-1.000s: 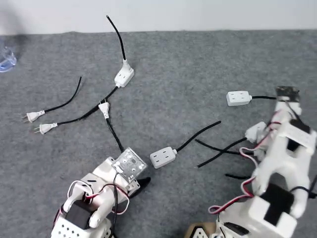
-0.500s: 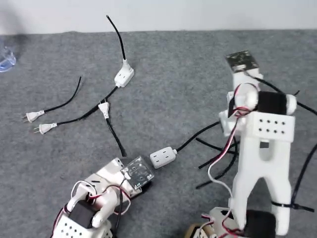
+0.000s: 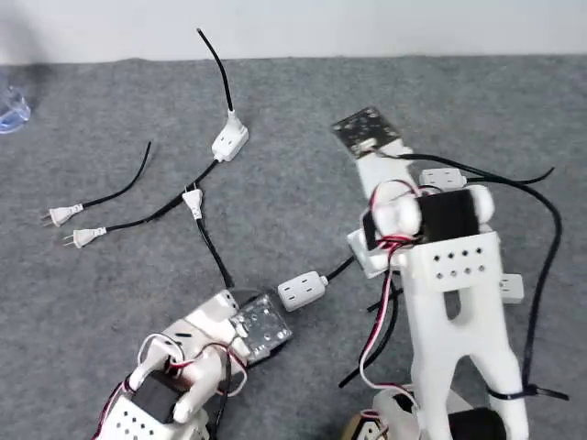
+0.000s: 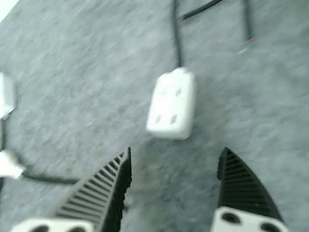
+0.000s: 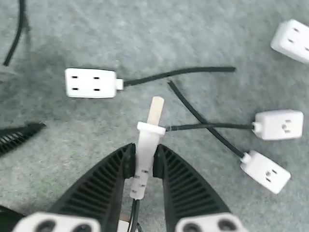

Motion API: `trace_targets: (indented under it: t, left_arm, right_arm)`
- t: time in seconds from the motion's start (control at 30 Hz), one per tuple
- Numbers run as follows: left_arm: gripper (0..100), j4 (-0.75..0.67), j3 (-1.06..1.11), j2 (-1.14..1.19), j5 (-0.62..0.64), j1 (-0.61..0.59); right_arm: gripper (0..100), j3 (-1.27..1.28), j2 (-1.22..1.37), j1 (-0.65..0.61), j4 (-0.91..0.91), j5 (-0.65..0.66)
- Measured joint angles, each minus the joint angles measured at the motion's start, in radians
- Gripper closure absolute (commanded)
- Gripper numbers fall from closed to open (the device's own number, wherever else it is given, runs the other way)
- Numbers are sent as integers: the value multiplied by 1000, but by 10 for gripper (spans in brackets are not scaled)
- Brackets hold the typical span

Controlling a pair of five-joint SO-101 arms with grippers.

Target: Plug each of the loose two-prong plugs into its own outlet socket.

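arms [image 3: 459, 302]: white shells, perforated | motors [image 3: 454, 215]: black | wiring [image 3: 394, 240]: red, white, black | gripper fingers [image 4: 101, 193]: black, ribbed

You have no readable text, label or number in any view. Faint marks on the gripped plug [image 5: 145, 145]: illegible.

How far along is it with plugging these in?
Done: one plug looks seated, as far as I can tell. In hand: the right tool grips one plug near a socket; the open left tool hovers by that socket. Left: three loose plugs lie on the carpet.
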Motion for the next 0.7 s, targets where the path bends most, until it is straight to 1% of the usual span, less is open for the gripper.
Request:
trace_targets:
  t: [0.07,0.13,0.23,0.3,0.47,0.57,0.7]
  left_arm:
    - [732,-8,0,0,21,14]
    - [732,-11,0,0,34,-9]
    - [732,-9,-17,0,38,-112]
    - [732,17,-63,2,51,-198]
    - [732,170,-273,2,86,-356]
    - [732,224,-416,-3,92,-381]
    - [732,224,-531,141,97,-387]
  right_arm:
    - [990,0,0,0,0,0]
    - [990,0,0,8,0,6]
    - [990,2,-2,35,-12,12]
    - [990,25,-2,43,-44,12]
    - [990,143,-6,43,-153,-12]
    - [990,184,-8,38,-204,-31]
    - [990,189,-9,37,-229,-37]
